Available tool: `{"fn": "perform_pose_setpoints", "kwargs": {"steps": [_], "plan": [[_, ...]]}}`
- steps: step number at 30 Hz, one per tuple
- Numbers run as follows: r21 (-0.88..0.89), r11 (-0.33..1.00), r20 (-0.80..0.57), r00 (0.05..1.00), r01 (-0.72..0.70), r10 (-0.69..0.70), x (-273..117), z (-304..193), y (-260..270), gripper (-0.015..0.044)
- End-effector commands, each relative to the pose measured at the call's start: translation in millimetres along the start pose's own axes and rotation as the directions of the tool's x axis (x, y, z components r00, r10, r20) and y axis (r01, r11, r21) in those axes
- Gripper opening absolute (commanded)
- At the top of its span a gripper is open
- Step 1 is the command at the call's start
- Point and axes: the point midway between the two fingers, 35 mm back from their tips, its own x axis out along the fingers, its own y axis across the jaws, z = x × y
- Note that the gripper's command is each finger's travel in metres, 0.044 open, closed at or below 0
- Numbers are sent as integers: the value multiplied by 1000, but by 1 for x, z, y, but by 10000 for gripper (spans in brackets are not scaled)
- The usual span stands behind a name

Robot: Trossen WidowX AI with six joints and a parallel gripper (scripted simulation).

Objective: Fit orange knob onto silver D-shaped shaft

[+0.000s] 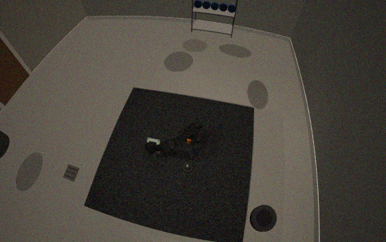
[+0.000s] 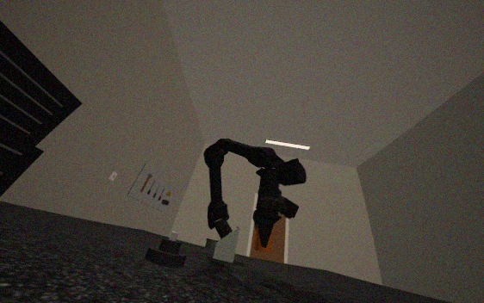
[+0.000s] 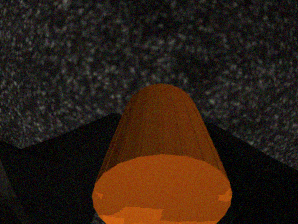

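Note:
The orange knob (image 1: pixel 189 141) (image 3: pixel 162 185) is between the two dark fingers of my gripper (image 2: pixel 264 245) (image 3: pixel 161 126), which is shut on it. In the wrist view its broad round top faces the camera and its ribbed side narrows away; its underside and hole are hidden. In the exterior view the fingertips are above the mat, and the knob blends with the orange-brown door behind. The round dark pedestal (image 1: pixel 188 170) (image 2: pixel 165 257) stands apart from the knob, with the pale silver shaft (image 1: pixel 187 166) (image 2: pixel 173 235) upright on top. The shaft's flat side cannot be made out.
The dark mat (image 1: pixel 137 192) lies under the arm and pedestal. A pale plate (image 1: pixel 153 140) (image 2: pixel 226 247) stands by the arm's base. In the top view, a dark round object (image 1: pixel 263 218) lies beyond the mat, and a rack (image 1: pixel 213 27) stands at the back.

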Motion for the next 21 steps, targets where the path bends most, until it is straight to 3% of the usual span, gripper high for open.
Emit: {"fn": "perform_pose_setpoints", "kwargs": {"steps": [1,21], "plan": [[6,1000,11,1000,6,-6,-17,2,-2,0],[7,1000,7,1000,4,-4,-78,0,-1,0]]}}
